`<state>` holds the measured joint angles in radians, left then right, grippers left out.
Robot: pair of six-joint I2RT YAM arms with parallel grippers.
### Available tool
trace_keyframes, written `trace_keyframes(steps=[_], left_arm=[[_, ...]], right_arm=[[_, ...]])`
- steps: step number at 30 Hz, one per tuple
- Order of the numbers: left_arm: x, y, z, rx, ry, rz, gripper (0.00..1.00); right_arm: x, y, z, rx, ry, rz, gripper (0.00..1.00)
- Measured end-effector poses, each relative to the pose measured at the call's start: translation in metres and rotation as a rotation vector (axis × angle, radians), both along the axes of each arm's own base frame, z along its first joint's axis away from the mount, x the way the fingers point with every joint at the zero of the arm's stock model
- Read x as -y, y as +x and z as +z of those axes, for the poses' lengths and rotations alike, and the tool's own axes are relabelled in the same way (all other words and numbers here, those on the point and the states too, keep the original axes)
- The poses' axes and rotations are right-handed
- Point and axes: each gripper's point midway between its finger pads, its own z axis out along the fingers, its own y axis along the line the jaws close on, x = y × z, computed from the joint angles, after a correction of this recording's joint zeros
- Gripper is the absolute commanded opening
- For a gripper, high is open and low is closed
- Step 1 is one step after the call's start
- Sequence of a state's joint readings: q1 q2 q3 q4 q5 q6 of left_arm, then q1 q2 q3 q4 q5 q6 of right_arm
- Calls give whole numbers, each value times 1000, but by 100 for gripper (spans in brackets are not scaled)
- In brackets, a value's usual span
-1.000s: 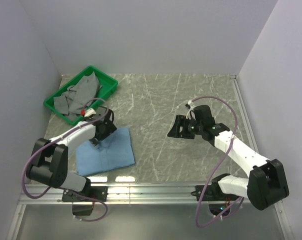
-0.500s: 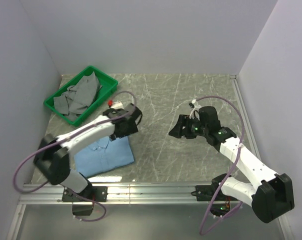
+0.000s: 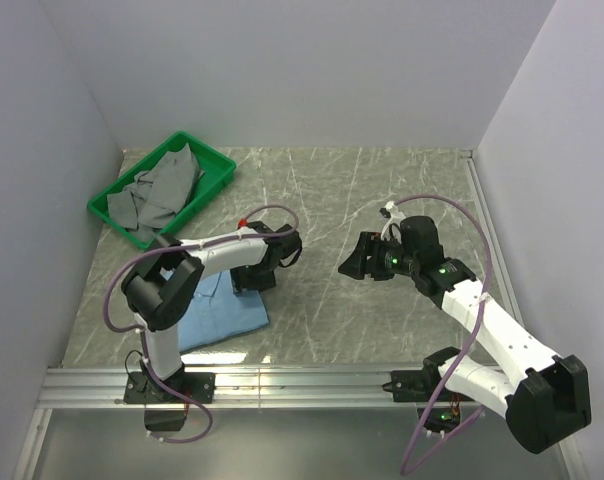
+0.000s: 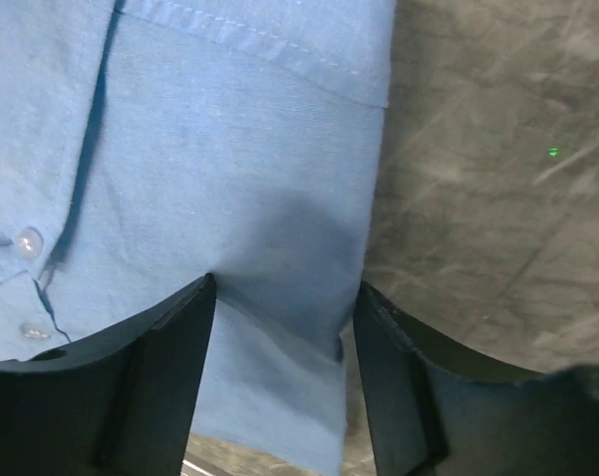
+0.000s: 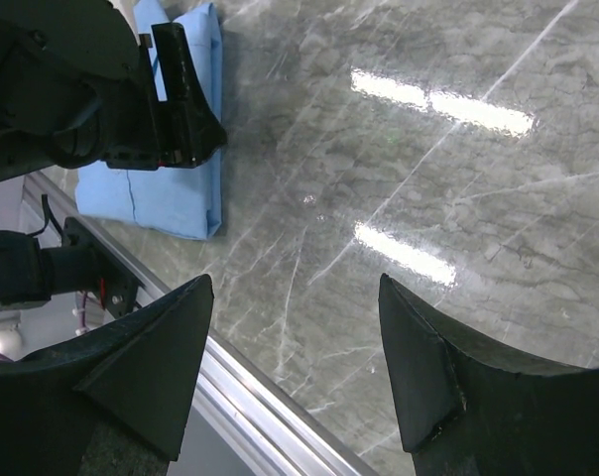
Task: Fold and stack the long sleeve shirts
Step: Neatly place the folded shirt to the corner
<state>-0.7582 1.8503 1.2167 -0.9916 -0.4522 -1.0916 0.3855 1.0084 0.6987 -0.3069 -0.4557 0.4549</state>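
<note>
One light blue shirt (image 3: 227, 315) lies folded on bench (image 3: 382, 180); my left tool (image 4: 285, 288) spread over its edge, right tool (image 5: 295, 283) spread, empty. Grey clothes (image 3: 167, 185) in green tray (image 3: 107, 205) prob. await folding.

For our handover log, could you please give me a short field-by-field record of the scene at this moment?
shirt: one light blue shirt, folded, flat on the table, front left
left gripper: open, over the shirt's edge, holding nothing
left finger contact with cloth: cannot tell
right gripper: open, over bare table, apart from the shirt
tray: green tray at back left, holding crumpled grey garments
</note>
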Motion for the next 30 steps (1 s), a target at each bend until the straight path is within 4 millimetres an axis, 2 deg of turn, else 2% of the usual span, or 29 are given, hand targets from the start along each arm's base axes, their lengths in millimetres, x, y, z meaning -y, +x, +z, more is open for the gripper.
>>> trace_keyframes(steps=[5, 7, 11, 14, 19, 23, 29, 30], left_arm=[[-19, -6, -1, -8, 36, -18, 60], [-34, -10, -1, -28, 63, -16, 54], [-68, -14, -2, -84, 124, -3, 50], [-88, -10, 0, -111, 162, -8, 45], [-110, -4, 4, -153, 206, -55, 40], [-121, 0, 5, -175, 213, -84, 26], [-133, 10, 8, -187, 237, -145, 25], [-136, 11, 8, -190, 242, -153, 32]], right_arm=[[-1, -1, 0, -1, 4, 6, 74], [-1, -1, 1, -1, 6, 9, 74], [-2, -2, 2, 1, 12, 16, 74], [-3, -2, 2, 1, 16, 21, 74], [-4, -4, 1, -3, 19, 26, 74], [-4, -4, 1, -4, 22, 31, 73], [-5, -5, 2, -6, 27, 38, 73], [-5, -6, 2, -7, 27, 38, 73]])
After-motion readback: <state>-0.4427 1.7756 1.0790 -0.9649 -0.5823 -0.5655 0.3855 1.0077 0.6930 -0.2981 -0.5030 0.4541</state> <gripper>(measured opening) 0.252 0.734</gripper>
